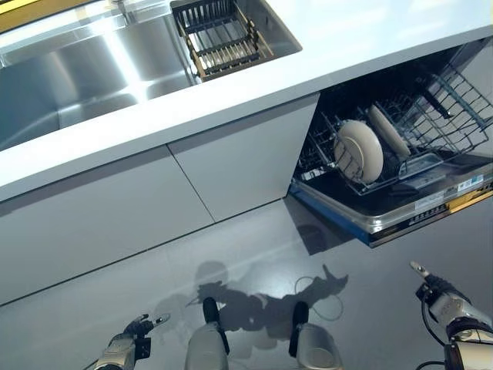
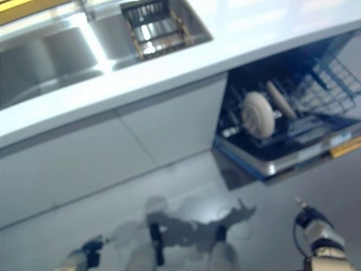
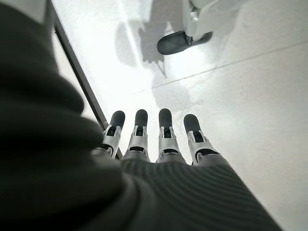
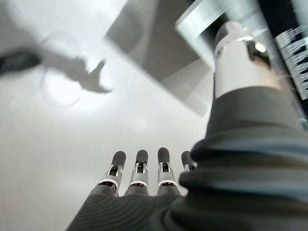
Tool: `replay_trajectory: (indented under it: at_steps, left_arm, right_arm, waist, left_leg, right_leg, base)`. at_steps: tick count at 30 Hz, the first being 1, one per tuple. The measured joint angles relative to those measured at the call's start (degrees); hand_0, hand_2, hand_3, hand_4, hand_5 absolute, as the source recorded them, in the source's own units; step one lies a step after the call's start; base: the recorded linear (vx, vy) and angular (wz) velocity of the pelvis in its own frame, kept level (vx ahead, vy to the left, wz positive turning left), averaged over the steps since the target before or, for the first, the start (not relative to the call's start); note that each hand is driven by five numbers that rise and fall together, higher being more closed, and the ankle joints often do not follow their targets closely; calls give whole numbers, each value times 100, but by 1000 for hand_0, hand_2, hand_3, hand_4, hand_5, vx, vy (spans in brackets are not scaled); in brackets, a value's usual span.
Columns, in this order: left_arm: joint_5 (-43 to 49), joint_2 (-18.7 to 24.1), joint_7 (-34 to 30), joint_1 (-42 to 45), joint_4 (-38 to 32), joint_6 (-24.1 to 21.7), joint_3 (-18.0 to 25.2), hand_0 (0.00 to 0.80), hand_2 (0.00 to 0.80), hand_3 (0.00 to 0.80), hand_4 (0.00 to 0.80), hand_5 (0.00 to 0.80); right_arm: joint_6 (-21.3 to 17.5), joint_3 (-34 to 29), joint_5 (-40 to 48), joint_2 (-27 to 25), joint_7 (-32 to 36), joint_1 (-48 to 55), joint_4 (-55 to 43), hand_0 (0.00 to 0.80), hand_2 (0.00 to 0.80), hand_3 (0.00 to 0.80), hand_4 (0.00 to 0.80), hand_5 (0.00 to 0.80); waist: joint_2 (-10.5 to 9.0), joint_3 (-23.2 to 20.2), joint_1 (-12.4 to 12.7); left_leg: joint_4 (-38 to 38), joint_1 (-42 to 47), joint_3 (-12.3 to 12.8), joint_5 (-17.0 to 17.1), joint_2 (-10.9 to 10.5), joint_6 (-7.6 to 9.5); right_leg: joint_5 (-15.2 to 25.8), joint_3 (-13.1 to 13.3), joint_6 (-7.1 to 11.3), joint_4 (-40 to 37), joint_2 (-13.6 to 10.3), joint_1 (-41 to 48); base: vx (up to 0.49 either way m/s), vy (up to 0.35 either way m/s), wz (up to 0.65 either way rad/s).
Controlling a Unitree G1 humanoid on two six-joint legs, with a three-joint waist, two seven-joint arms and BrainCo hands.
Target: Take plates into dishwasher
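Two cream plates stand on edge in the wire rack (image 1: 454, 100) of the open dishwasher at the right: a round one (image 1: 359, 150) facing me and a second (image 1: 389, 131) behind it, seen edge-on. My left hand (image 1: 137, 331) hangs low at the bottom left, open and empty, its straight fingers (image 3: 139, 132) over the floor. At the bottom right my right hand (image 1: 439, 291) is also open and empty, with fingers (image 4: 139, 168) straight, below the lowered dishwasher door (image 1: 400, 212).
A white countertop (image 1: 231, 96) runs across the top with a steel sink (image 1: 69, 77) holding a wire drying basket (image 1: 219, 35). Grey cabinet fronts (image 1: 139, 200) sit beneath. The dishwasher door juts out over the grey floor (image 1: 254, 254).
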Motion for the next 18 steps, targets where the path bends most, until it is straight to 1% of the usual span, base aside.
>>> replay_trajectory:
  at_steps: [1,2,4,7,9,11,13,14,18]
  left_arm:
    - [-77,-3,-9,-35,-43,-21,-2,0,0,0,0,0]
    - [-124,1,-16,-48,-43,-57,-7,0,0,0,0,0]
    - [-199,-11,-38,-29,-44,-87,-23,0,0,0,0,0]
    - [-322,18,-44,11,-57,-94,-20,0,0,0,0,0]
    - [-336,43,-64,25,-54,-89,-17,0,0,0,0,0]
    - [-335,50,-123,31,-47,-91,-5,0,0,0,0,0]
    - [-336,50,-162,30,-48,-104,1,0,0,0,0,0]
    - [-336,54,-170,64,-86,-119,0,0,0,0,0,0]
    - [-349,40,-169,148,-357,-115,1,0,0,0,0,0]
  right_arm:
    - [-66,-29,160,2,-77,-14,39,0,0,0,0,0]
    - [-107,-47,304,19,-179,-43,43,0,0,0,0,0]
    - [-153,-130,446,11,-383,-141,37,0,0,0,0,0]
    - [-150,-172,599,-143,-659,-319,181,0,0,0,0,0]
    - [-134,-185,672,-282,-687,-445,326,0,0,0,0,0]
    - [-85,-251,768,-474,-681,-516,389,0,0,0,0,0]
    - [-51,-253,879,-652,-638,-585,478,0,0,0,0,0]
    - [-43,-287,1056,-794,-551,-652,477,0,0,0,0,0]
    - [-53,-370,1721,-1010,-316,-1069,412,0,0,0,0,0]
  waist:
    - [61,76,-16]
    - [95,136,-15]
    - [182,301,-20]
    - [355,393,-11]
    - [442,442,24]
    - [514,468,121]
    - [548,491,123]
    - [552,507,131]
    - [632,562,121]
  left_leg:
    - [29,-34,-3,-51,-20,-56]
    - [59,-73,-4,-76,-71,-61]
    - [193,-88,2,-128,-179,6]
    - [551,-353,-25,-271,-247,83]
    - [838,-542,-59,-363,-248,71]
    - [1180,-751,-110,-492,-217,45]
    - [1400,-904,-170,-557,-214,26]
    - [1579,-1047,-189,-599,-208,9]
    - [1908,-1354,-256,-644,-171,-18]
  right_leg:
    - [-67,-8,16,164,-56,-72]
    - [-119,-2,35,312,-131,-155]
    - [-207,66,74,566,-276,-239]
    - [-381,131,90,1035,-443,-525]
    - [-528,182,60,1389,-509,-744]
    - [-697,244,13,1768,-547,-982]
    - [-827,253,-21,2050,-595,-1135]
    - [-929,309,-50,2310,-626,-1318]
    - [-1099,374,-154,2788,-664,-1686]
  base:
    - [11,8,21]
    - [-4,31,15]
    - [-36,25,7]
    - [-11,-34,9]
    - [9,-51,4]
    - [7,-46,2]
    - [-25,-33,7]
    - [-40,-14,4]
    - [-62,-13,3]
